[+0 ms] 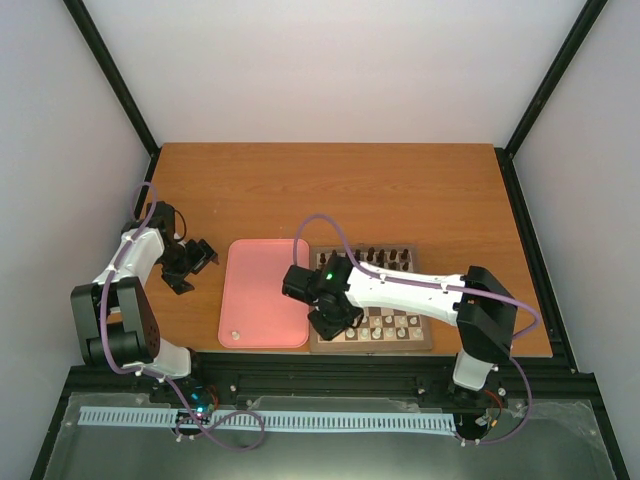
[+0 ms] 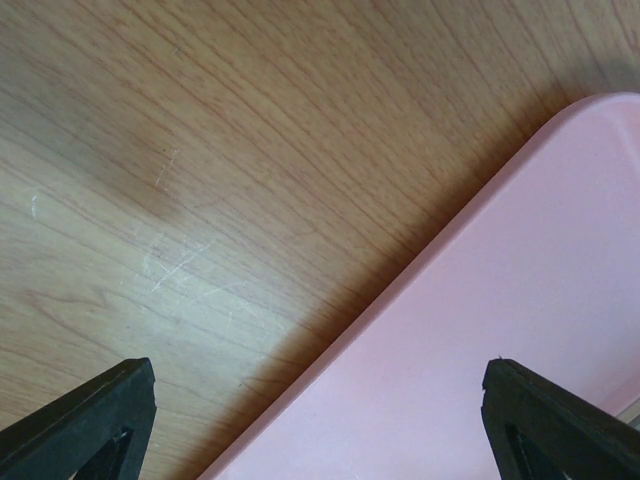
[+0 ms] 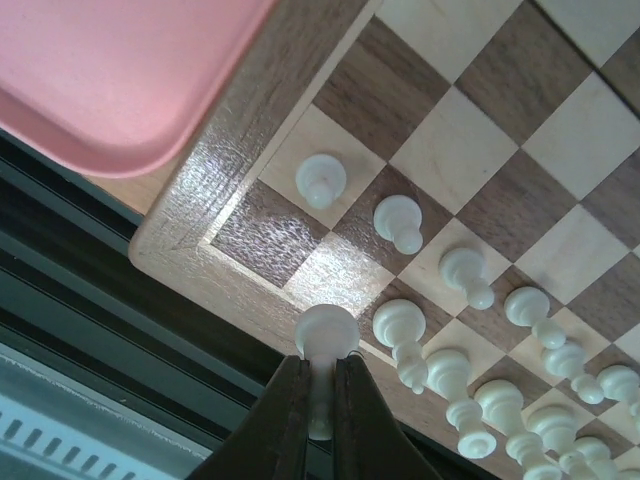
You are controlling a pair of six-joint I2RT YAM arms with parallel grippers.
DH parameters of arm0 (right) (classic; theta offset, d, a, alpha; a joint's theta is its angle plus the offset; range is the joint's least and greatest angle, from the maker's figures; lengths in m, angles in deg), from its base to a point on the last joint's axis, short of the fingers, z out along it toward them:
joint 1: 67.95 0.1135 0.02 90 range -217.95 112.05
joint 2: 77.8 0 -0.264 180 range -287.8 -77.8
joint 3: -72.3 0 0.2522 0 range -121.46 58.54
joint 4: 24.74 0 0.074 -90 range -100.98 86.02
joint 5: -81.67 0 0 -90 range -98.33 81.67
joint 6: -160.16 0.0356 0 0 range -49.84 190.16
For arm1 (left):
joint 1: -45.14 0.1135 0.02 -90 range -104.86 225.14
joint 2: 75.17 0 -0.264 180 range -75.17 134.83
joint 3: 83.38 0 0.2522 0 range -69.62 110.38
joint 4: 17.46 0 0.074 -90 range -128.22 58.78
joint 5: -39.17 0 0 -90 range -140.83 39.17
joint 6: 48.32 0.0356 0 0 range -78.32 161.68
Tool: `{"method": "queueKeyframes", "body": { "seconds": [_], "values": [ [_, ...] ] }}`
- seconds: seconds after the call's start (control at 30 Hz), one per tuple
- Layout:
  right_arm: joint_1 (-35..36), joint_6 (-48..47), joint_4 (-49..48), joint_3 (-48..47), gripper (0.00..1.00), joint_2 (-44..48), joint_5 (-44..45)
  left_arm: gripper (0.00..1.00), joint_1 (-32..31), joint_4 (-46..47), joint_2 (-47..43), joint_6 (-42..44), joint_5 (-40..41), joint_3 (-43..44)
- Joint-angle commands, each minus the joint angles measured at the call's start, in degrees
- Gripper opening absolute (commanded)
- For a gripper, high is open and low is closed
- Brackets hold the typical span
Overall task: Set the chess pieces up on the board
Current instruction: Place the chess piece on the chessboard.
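Right gripper: jaws clenched on one taller cream back-row chess piece, with both fingers pressed against its upper part above the wide round base. The piece sat at the 7 o'clock corner of the square wooden chessboard, which had dark brown and cream checks and a brown border. Could not tell whether its base touched the board.

Other cream chess pieces stood upright in two rows along the board's 6 o'clock edge, one per square, running off toward 3 o'clock. Dark brown chess pieces lined the 12 o'clock edge.

The pink rectangular plastic tray lay touching or just beside the board at its 9 o'clock side. One lone small white piece lay on the tray near its 7 o'clock corner.

Left gripper: released, jaws wide apart, nothing between them. It hung just off the tray's 9 o'clock rim, both fingers above the brown wood-grain table. It was well apart from the board.
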Motion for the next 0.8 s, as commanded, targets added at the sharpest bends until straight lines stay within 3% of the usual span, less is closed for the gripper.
{"method": "queueKeyframes", "body": {
  "seconds": [0.0, 0.77],
  "values": [
    [-0.1, 2.1, -3.0, 1.4, 0.03, 0.2, -0.7, 1.0, -0.4, 0.9, 0.5, -0.6, -0.4, 0.9],
    [-0.1, 2.9, -6.3, 6.9, 0.03, -2.4, -0.4, 1.0, -0.5, 0.6, 0.5, -0.5, -0.2, 1.0]
  ]
}}
